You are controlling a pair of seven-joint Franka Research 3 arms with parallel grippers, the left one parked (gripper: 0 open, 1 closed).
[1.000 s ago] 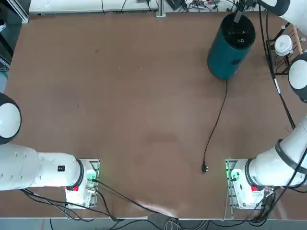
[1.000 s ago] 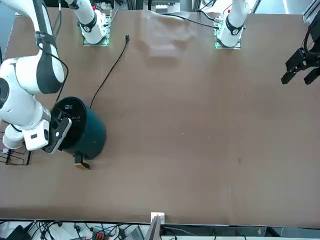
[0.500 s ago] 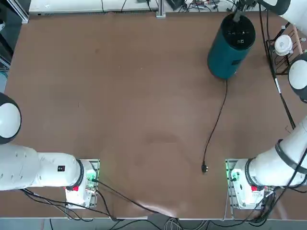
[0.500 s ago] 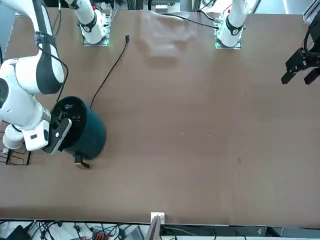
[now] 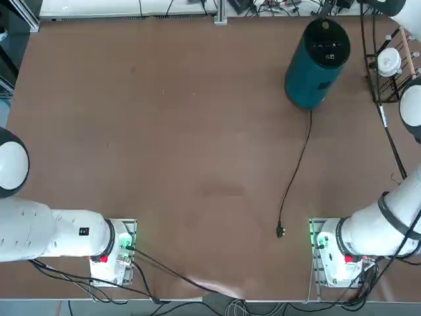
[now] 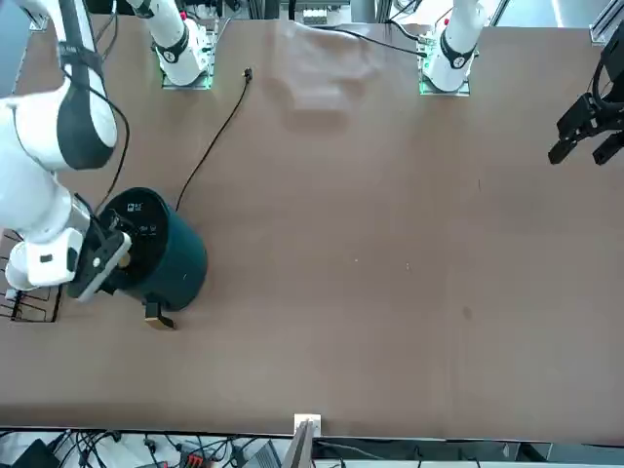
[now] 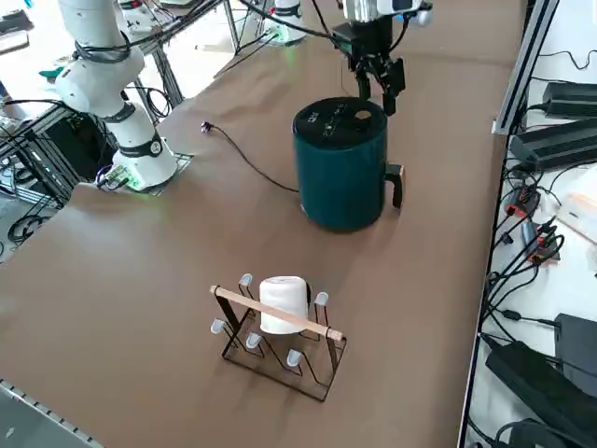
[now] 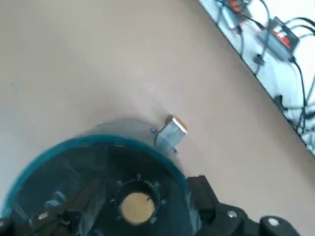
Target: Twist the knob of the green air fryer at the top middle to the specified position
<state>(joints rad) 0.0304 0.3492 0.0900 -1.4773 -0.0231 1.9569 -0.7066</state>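
Table (image 5: pixel 184 145): brown top, lying under all that follows
Right arm (image 5: pixel 388 214): white with dark bands; base at the near right, reaching to the far side
Green air fryer (image 7: pixel 341 182): dark teal cylinder, upright on the table, far side and right of centre
Wire rack (image 7: pixel 312 373): stands to the right of the fryer, light wooden bar on top, pale caps on the wire ends
Black cord (image 5: pixel 297 164): runs from the fryer's near side toward the near edge, slightly leftward, plug lying on the table
Right gripper (image 8: pixel 145 191): over the fryer's top; its two fingers are spread wide, one on either side of the knob, nothing pinched
Control panel (image 7: pixel 336 123): black, round, small white marks, facing up on the fryer
White cup (image 7: pixel 284 304): sits within the rack
Handle (image 7: pixel 395 182): dark, juts from the fryer's far side
Knob (image 8: pixel 137 208): round, tan face, set in the panel between the spread fingers, untouched
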